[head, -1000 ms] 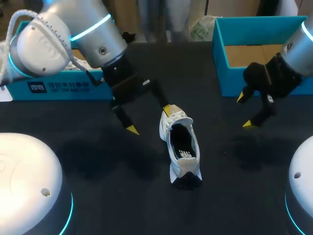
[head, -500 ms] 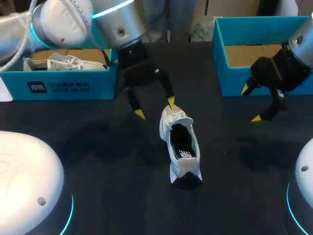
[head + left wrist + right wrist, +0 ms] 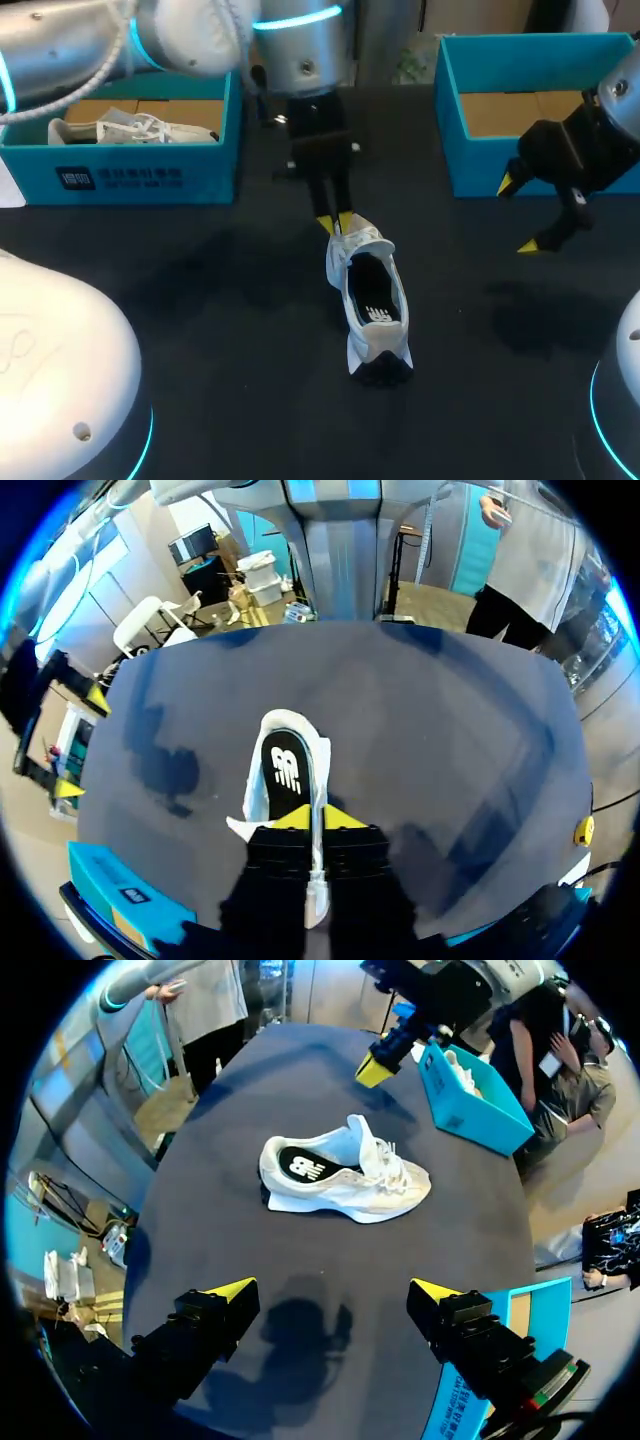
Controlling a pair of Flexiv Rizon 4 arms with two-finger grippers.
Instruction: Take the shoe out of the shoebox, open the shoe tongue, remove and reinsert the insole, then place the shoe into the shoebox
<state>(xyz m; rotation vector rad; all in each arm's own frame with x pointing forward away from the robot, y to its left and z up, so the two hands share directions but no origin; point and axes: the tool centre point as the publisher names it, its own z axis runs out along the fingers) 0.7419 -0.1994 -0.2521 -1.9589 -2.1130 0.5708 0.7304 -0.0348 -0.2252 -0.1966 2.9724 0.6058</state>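
Note:
A white shoe (image 3: 370,305) stands on the black table (image 3: 220,300), its dark insole with a white logo showing in the opening. My left gripper (image 3: 335,222) is above the far end of the shoe, shut on nothing. In the left wrist view a white strip of the shoe below shows past the closed fingers of this gripper (image 3: 318,818), with the rest (image 3: 285,775) just ahead. My right gripper (image 3: 520,215) hangs open to the right of the shoe, holding nothing. Seen from its wrist, this gripper (image 3: 330,1295) has the shoe (image 3: 340,1175) ahead of its fingers.
An open blue shoebox (image 3: 130,185) with another white shoe inside stands at the back left. A second blue shoebox (image 3: 500,165), showing only its cardboard floor, stands at the back right, close behind my right gripper. White arm bases (image 3: 60,380) fill the near corners.
My left gripper swung right from open beside the shoe to its far end and shut. My right gripper lifted slightly and stayed open. The shoe has not moved.

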